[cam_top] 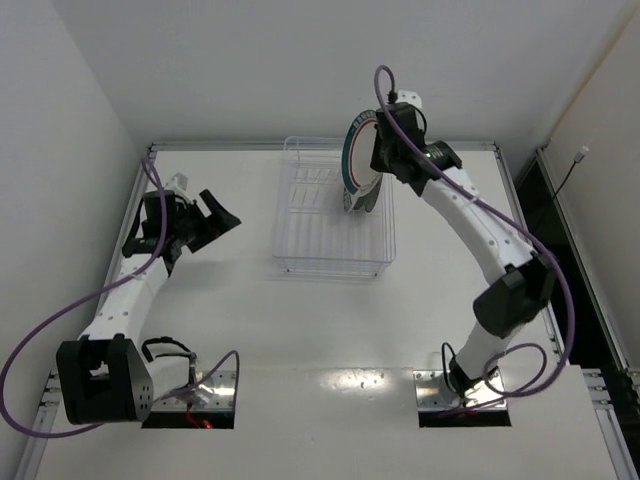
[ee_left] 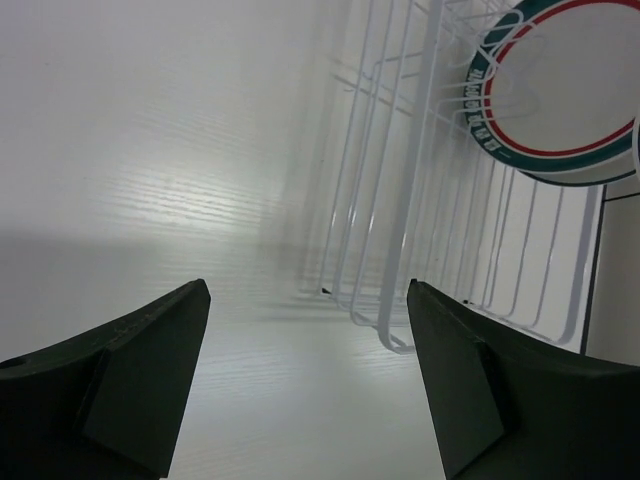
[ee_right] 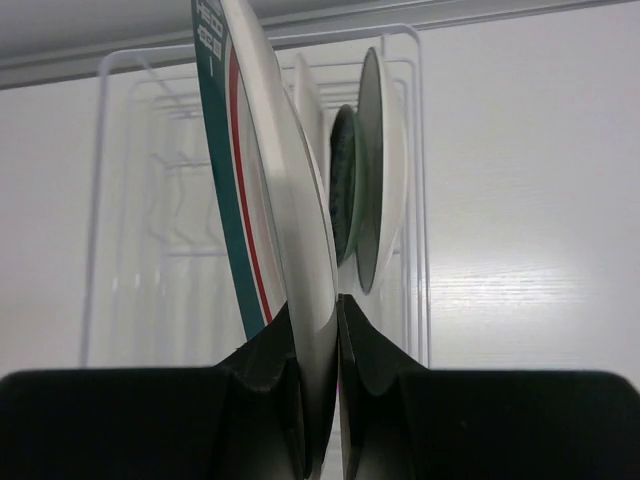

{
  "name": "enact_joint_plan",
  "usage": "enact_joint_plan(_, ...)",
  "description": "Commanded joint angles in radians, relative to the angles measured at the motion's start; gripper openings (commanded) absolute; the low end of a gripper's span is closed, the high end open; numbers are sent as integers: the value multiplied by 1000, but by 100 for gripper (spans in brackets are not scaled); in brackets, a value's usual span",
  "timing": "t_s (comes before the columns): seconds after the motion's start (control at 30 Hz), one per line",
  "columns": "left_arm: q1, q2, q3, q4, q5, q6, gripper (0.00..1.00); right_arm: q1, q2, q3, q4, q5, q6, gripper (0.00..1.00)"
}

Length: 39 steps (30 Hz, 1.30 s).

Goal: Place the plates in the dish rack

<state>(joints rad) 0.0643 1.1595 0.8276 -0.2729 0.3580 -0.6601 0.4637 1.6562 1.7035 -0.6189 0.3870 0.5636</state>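
While the left gripper (ee_left: 308, 290) hangs over the white table (cam_top: 300, 330) left of the rack, its jaws are spread wide and it holds nothing. At centre sits the clear rectangular ribbed dish rack (cam_top: 330, 262). In the right wrist view, three plates stand on edge in its right end, close together: a small round teal-patterned plate (ee_right: 345, 185) and, just beside it, a larger pale round plate (ee_right: 385, 160) whose pattern can't be read from this angle, plus a white one partly behind the held plate. The right gripper (ee_right: 318, 320) is clamped on the rim of a round white plate with teal rim and red ring (cam_top: 357, 165). It holds that plate upright, edge toward the wrist camera, over the rack's right side and just ahead of the three standing plates. Can't tell if its lower edge has reached a slot yet.

Progress, as a judgement: three plates loaded, a fourth mid-placement and not released. Left to do: seat this plate and let go.
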Motion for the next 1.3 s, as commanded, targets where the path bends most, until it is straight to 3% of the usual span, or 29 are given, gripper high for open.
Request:
enact_joint_plan(0.0, 19, -11, -12, -3, -37, 60, 78, 13, 126, 145, -74, 156, -50, 0)
enact_joint_plan(0.13, 19, -11, -73, 33, -48, 82, 78, 33, 241, 301, -133, 200, -71, 0)
enact_joint_plan(0.5, 19, 22, -74, 52, -39, 94, 78, 75, 370, 376, -154, 285, -82, 0)
enact_joint_plan(0.8, 19, 31, -74, 52, -39, 94, 78, 96, 482, 556, -212, 383, -100, 0)
enact_joint_plan(1.27, 19, 31, -74, 52, -21, 85, 78, 135, 600, 607, -255, 460, -100, 0)
